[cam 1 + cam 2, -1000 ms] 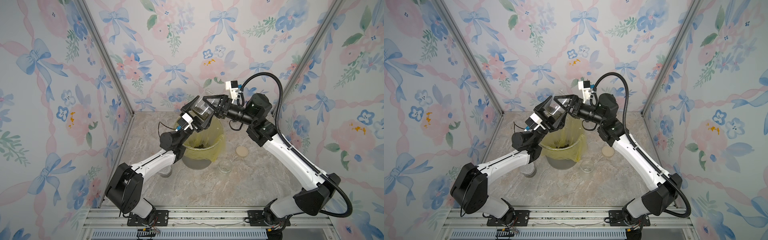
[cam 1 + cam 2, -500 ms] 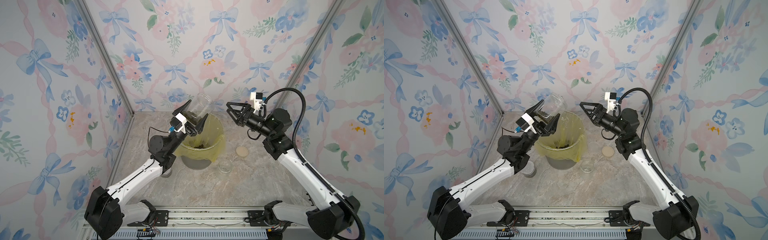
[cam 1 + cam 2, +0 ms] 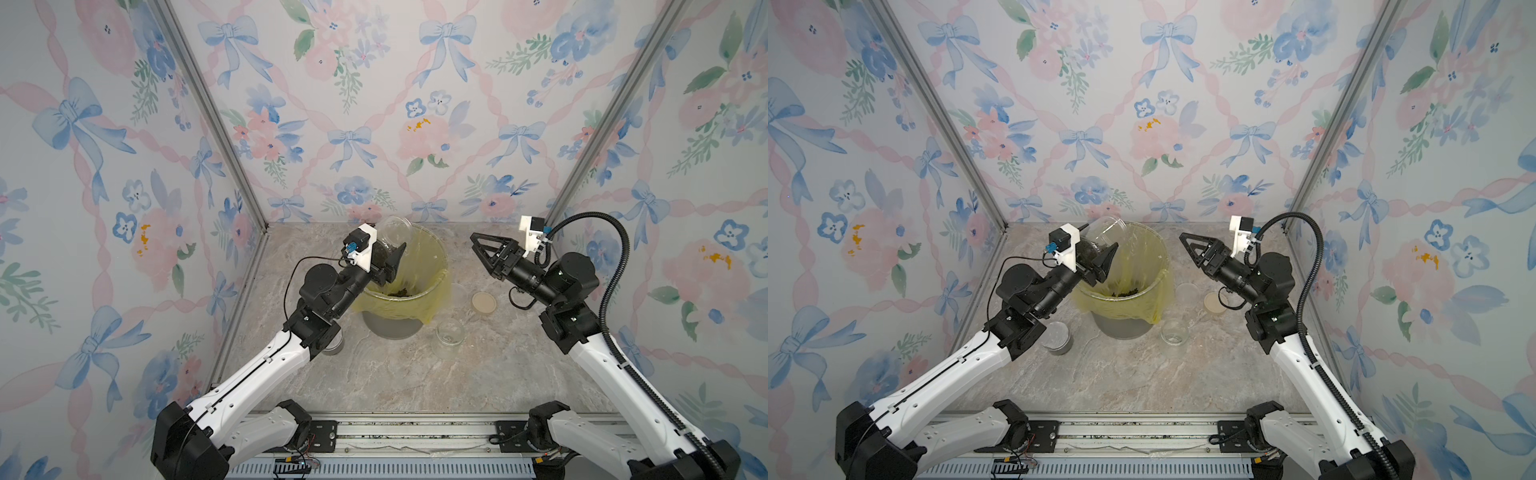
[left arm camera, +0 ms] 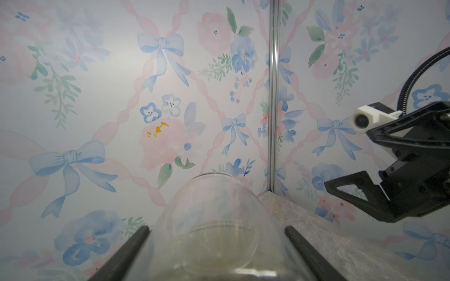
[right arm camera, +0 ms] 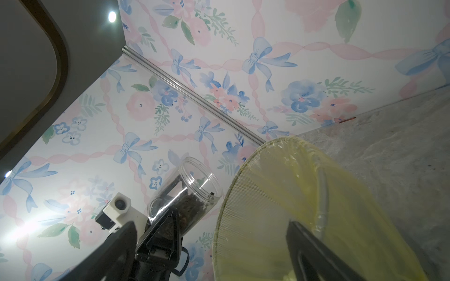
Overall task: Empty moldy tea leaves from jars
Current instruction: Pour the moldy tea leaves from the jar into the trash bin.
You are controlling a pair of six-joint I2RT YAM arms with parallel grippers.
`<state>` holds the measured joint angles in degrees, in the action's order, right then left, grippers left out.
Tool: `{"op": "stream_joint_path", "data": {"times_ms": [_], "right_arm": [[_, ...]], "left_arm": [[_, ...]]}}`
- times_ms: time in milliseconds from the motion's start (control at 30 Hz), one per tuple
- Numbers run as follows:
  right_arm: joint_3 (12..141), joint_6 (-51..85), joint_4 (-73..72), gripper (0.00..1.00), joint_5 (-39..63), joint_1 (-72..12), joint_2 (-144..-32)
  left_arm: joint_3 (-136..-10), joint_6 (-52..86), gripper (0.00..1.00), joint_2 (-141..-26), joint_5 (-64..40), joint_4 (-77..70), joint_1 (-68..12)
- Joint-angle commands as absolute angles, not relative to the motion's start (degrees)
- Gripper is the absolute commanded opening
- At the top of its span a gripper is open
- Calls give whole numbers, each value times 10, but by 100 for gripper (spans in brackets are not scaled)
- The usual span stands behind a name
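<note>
1. Noted the walls (image 3: 374, 104): pale ground, blue bows, pink twisted ribbons crossing in diamonds, pink and blue flowers, green sprigs.
2. The tabletop (image 3: 374, 374): grey-beige, marbled with pale veins.
3. The bin (image 3: 390, 328): grey; its bag (image 3: 436, 286) see-through yellow.
4. The jar (image 3: 392, 235) in my left claw (image 3: 1096, 245): clear; the tea leaves (image 5: 187, 204) inside dark brownish-green.
5. The lid (image 3: 483, 302): plain tan.
6. My left claw and my right claw (image 3: 477, 245): black; the camera block (image 3: 365, 249) on each, white.
7. My arms (image 3: 266, 365): white shells, black joints.
</note>
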<state>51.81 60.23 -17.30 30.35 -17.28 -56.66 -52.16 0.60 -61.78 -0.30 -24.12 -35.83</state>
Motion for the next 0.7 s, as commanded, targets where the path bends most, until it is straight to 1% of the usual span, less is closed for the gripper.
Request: {"op": "stream_joint_path", "data": {"times_ms": [0,100,267,400,667], "right_arm": [[494,565,-157,96,286,-169,-544],[470,558,-153,97,284,-169,-529],[446,542,-144,97,284,-169,-518],[439,527,-135,97,285,-169,-518],[432,499,-119,97,287,-167,-512]], "left_arm": [[-563,43,64,-615,13,-106,-358],[-588,53,63,-621,14,-32,-359],[-620,64,63,-631,6,49,-359],[-670,71,62,-656,10,130,-359],[-831,68,60,-759,-1,330,-358]]}}
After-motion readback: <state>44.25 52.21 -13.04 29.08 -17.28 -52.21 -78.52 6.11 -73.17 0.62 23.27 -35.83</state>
